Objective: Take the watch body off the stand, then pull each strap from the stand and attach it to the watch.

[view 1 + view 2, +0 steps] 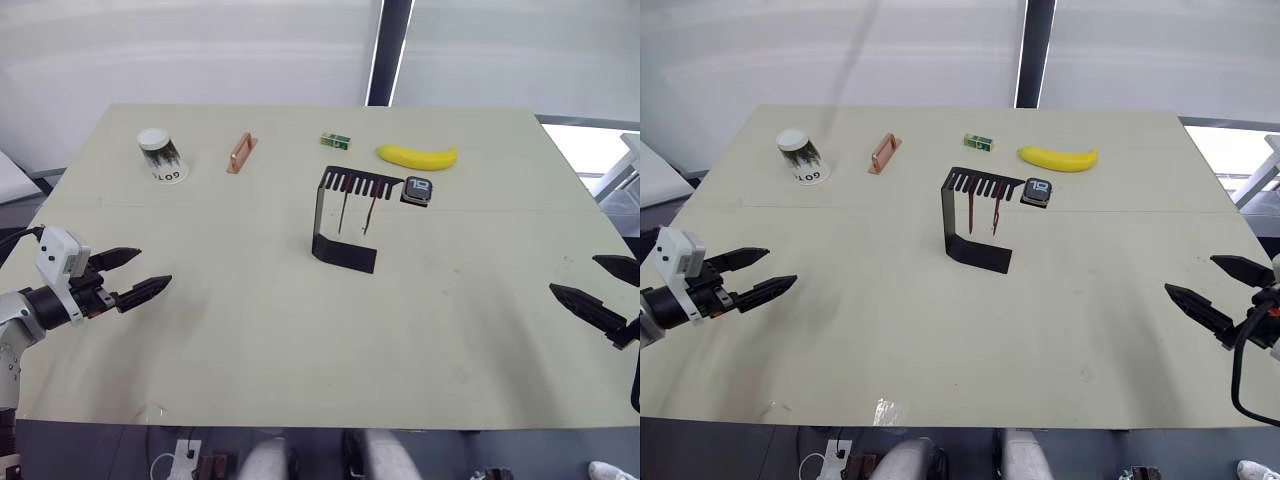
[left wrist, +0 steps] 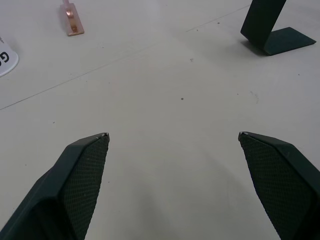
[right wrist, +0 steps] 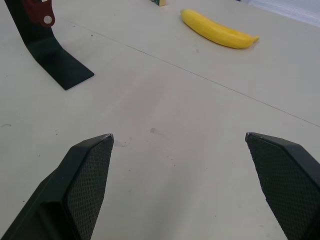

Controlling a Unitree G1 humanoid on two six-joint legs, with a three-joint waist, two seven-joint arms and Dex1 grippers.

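Two grippers hover over the pale worktop (image 1: 300, 330), fingers apart and empty: the left gripper (image 1: 138, 276) near the left edge, the right gripper (image 1: 588, 285) near the right edge. Mid-worktop stands the stand (image 1: 345, 215), both straps (image 1: 982, 210) hanging from its comb top and the watch body (image 1: 417, 190) at its end. Behind lie a banana (image 1: 417, 157), a paper cup (image 1: 161, 155) and a copper-coloured bar (image 1: 241, 152).

Bright, even daylight washes over the table (image 1: 300, 330); shadows are soft and faint, a short one lying beside the stand (image 1: 345, 225). Head views sharp; wrist views crisp too, with no glare.
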